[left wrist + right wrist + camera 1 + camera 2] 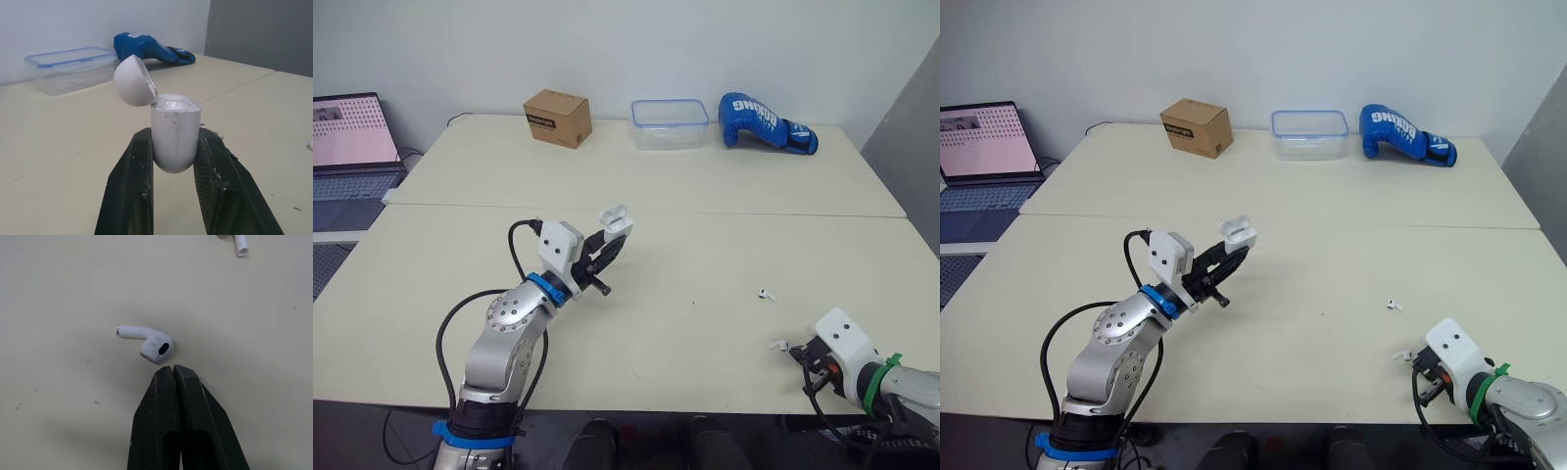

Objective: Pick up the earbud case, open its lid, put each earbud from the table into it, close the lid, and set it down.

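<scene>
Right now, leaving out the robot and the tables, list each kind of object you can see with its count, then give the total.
earbud case: 1
earbuds: 2
cardboard box: 1
clear plastic container: 1
blue boxing glove: 1
laptop: 1
Total: 7

Blue boxing glove, far edge of the worktop: white block capitals across the back of the hand part, apparently "BOXING", though the letters are small.

Cardboard box, same far edge: dark printed strip on its front face with pale lettering, too small to read.

Laptop screen, beyond the worktop's left end: pinkish page with rows of small marks, none legible.
</scene>
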### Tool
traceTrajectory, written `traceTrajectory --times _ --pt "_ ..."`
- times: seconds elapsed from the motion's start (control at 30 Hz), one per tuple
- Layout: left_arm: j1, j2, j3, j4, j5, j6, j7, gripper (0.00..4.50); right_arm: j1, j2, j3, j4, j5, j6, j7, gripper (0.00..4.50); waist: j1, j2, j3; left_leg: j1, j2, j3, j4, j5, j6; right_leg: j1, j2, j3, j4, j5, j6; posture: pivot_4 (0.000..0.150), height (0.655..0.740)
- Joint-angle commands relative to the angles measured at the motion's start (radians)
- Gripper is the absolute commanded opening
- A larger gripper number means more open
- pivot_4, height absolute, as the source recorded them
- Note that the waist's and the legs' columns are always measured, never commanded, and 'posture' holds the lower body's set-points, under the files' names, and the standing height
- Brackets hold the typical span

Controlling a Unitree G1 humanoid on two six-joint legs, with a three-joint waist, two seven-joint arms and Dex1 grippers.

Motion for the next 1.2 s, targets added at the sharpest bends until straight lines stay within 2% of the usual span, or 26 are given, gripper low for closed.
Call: traceTrajectory --times 0.03,0.33,0.77,1.2 --pt "-0.006 -0.002 0.003 -0.046 -0.009 -0.018 0.004 0.74 -0.017 0.010 0.022 0.014 -0.008 0.036 -0.014 0.06 -0.001 0.000 0.000 0.000 0.000 0.000 0.000 0.000 0.000 0.000 0.000 0.000 0.000 0.000 0.000 0.150 0.7400" --pt "-0.007 -0.002 0.003 -0.046 -0.010 -0.017 0.003 0.74 -0.046 0.018 0.054 0.013 -0.006 0.052 -0.009 0.06 -0.003 -0.002 -0.001 0.001 0.001 0.000 0.000 0.000 0.000 0.000 0.001 0.000 0.001 0.000 0.000 0.150 0.7400" --pt "0.006 0.005 0.006 -0.057 -0.011 -0.014 0.003 0.74 0.015 -0.014 0.030 -0.025 0.015 0.077 0.025 0.06 -0.001 -0.002 -0.001 0.001 0.001 0.000 0.000 0.000 0.000 0.000 0.001 0.000 0.000 0.000 0.000 0.150 0.7400" --pt "0.005 0.007 0.002 -0.058 -0.008 -0.015 0.004 0.74 -0.044 0.025 0.057 -0.018 0.020 0.112 0.011 0.06 -0.002 -0.003 -0.002 0.001 0.001 0.000 -0.001 0.000 0.000 0.000 0.001 0.000 0.000 0.000 -0.001 0.150 0.7400"
